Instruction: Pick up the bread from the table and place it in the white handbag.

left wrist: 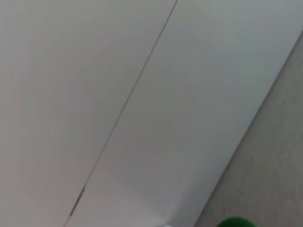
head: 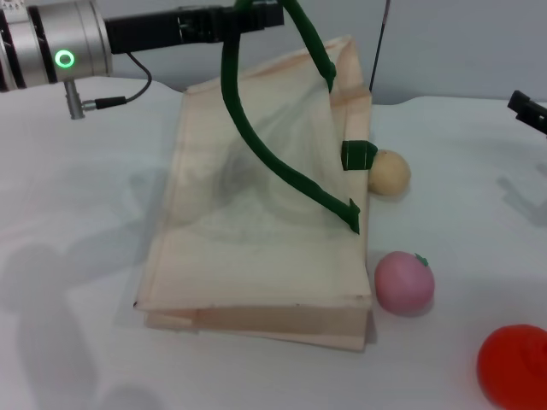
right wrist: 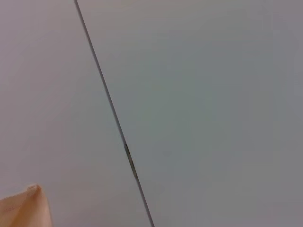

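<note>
The white handbag (head: 256,231) lies on the table (head: 77,222), a cream cloth tote with its upper side pulled up. My left gripper (head: 256,19) is at the top of the head view, above the bag, holding up one dark green strap handle (head: 256,137). A bit of green strap (left wrist: 234,222) shows in the left wrist view. The bread is not in view; a dim shadow shows through the bag's cloth. My right gripper (head: 528,109) is only partly in view at the right edge, away from the bag. A bag corner (right wrist: 23,208) shows in the right wrist view.
A small round beige bun (head: 389,172) lies right of the bag by its second handle. A pink ball (head: 403,282) sits at the bag's front right corner. A red round object (head: 514,366) is at the front right. A wall stands behind the table.
</note>
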`<state>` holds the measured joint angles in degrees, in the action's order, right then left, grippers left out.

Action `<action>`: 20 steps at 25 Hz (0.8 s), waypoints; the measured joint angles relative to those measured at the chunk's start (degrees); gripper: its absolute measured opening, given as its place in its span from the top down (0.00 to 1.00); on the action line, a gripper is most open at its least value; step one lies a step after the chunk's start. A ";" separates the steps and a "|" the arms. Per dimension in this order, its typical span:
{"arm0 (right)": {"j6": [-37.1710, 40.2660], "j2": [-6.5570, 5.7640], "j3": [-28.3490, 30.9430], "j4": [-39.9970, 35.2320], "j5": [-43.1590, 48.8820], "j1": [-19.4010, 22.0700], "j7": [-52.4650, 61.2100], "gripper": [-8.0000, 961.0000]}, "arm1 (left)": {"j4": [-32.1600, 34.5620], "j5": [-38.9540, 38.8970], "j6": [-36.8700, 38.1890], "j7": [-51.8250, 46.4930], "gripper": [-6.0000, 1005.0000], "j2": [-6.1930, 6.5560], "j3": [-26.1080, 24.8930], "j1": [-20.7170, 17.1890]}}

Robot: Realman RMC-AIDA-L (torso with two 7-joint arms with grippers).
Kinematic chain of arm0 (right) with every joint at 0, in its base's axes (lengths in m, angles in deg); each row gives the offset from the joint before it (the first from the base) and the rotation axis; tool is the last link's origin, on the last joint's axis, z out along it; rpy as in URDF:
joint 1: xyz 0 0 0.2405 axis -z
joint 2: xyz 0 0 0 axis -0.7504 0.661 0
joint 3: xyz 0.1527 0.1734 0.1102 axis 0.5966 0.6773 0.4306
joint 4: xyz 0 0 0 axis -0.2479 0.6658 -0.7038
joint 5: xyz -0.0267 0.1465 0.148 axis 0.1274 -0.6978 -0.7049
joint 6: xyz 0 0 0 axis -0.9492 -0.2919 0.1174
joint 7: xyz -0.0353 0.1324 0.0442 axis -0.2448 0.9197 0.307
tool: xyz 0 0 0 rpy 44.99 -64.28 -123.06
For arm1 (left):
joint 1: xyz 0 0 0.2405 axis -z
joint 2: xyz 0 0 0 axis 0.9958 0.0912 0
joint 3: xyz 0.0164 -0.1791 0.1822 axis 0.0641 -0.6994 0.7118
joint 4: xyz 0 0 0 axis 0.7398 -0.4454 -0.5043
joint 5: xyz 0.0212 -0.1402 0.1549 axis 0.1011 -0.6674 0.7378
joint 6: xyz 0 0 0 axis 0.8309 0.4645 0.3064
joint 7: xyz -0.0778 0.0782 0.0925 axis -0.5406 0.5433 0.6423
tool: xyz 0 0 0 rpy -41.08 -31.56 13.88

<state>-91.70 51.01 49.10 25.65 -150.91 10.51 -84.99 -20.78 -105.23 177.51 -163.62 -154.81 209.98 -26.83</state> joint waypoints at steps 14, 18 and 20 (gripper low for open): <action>0.11 0.14 0.12 0.18 -1.92 0.53 -0.40 0.08 | 0.40 0.36 2.08 -1.64 0.25 0.51 -0.01 0.30; 0.14 0.24 1.49 0.41 -2.19 0.72 -2.65 0.08 | 0.30 -3.55 1.68 3.62 0.18 -0.33 -0.10 -1.02; 0.12 0.31 4.85 1.67 -2.25 1.14 -6.35 0.08 | 0.42 -6.66 1.60 8.25 0.17 -1.26 -0.11 -2.12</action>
<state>-91.58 51.33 53.94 27.31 -153.17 11.66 -91.34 -20.36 -111.89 179.11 -155.37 -156.08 209.87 -28.95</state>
